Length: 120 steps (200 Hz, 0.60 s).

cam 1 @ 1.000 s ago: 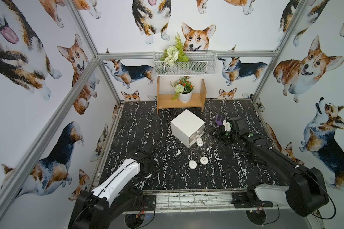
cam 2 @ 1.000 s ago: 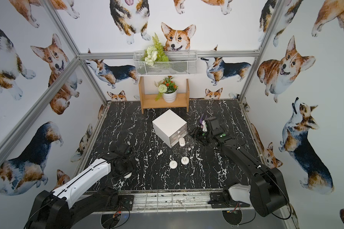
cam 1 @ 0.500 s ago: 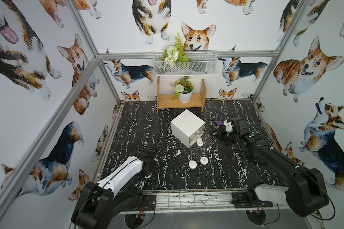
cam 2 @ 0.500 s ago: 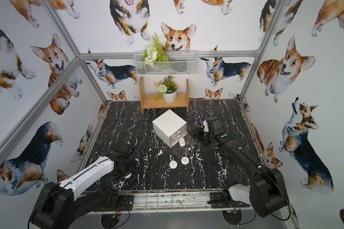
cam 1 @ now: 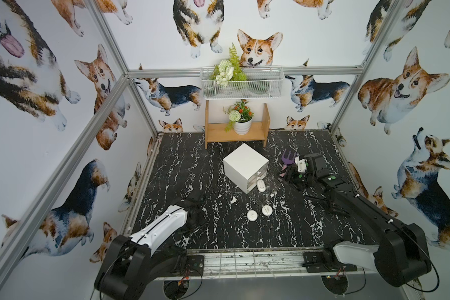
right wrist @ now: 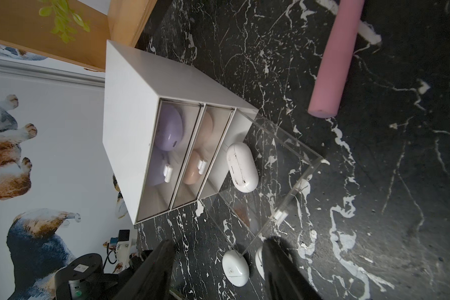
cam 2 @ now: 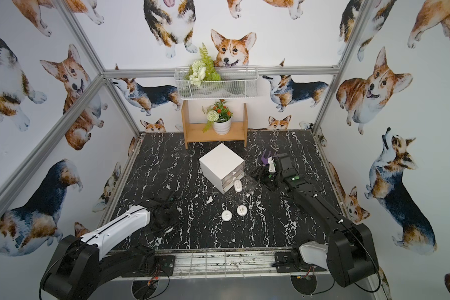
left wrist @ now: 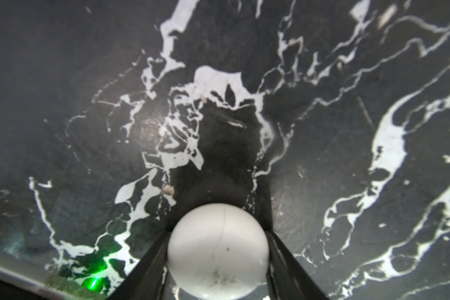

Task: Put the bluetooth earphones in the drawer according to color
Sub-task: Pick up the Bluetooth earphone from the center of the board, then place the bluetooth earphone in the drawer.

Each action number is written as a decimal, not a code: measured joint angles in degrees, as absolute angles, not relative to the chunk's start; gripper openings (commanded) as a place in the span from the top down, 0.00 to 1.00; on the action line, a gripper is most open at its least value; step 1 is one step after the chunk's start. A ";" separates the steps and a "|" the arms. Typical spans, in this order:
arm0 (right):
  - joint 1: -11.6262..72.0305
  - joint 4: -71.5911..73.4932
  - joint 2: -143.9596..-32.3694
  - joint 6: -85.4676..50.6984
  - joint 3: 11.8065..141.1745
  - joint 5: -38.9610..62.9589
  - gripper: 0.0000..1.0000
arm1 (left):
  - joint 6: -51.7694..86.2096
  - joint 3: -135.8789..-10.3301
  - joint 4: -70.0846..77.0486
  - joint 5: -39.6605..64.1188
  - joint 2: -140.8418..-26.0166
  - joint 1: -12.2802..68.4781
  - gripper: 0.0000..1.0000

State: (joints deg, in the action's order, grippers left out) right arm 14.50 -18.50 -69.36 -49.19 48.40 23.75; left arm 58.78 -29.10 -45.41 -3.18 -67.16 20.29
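Only the left wrist view shows me the grip: the left gripper (left wrist: 218,230) has its fingers pressed against both sides of a white earphone case (left wrist: 217,254). In both top views the wrist hides this, near the front left corner of the worktop (cam 1: 192,166).

Only the right wrist view lets me see into the drawer cabinet (right wrist: 130,117). It holds lilac cases (right wrist: 168,130) in the top drawer, pink cases (right wrist: 196,166) in the middle one, and one white case (right wrist: 242,166) in the pulled-out clear bottom tray (right wrist: 296,145).

The right gripper (right wrist: 218,241) stands open and empty near the right edge, beside the toy fork (cam 1: 288,158). Two more white cases (cam 1: 252,215) lie mid-worktop in front of the cabinet.

The black marbled worktop sits inside corgi-print walls (cam 1: 50,130), with a wooden shelf (cam 1: 218,135) at the back edge. Since a second ago the left arm (cam 1: 161,226) has shifted slightly; the loose cases have stayed put
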 measured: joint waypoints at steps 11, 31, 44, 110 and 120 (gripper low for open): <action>14.46 -18.55 -69.01 -49.17 48.40 23.75 0.40 | 58.78 -29.02 -45.30 -3.11 -67.18 20.29 0.54; 14.24 -18.63 -68.64 -49.10 48.40 23.75 0.41 | 58.78 -29.02 -45.28 -3.18 -67.13 20.40 0.58; 14.22 -18.63 -68.47 -49.01 48.40 23.73 0.41 | 58.72 -29.28 -45.25 -3.22 -66.83 20.60 0.60; 13.87 -20.14 -66.89 -48.95 48.69 23.35 0.41 | 49.74 -53.39 -48.07 -7.35 -74.59 35.55 0.65; 13.69 -20.47 -66.41 -48.84 48.75 22.85 0.41 | 48.42 -57.34 -49.19 -8.36 -77.25 38.39 0.66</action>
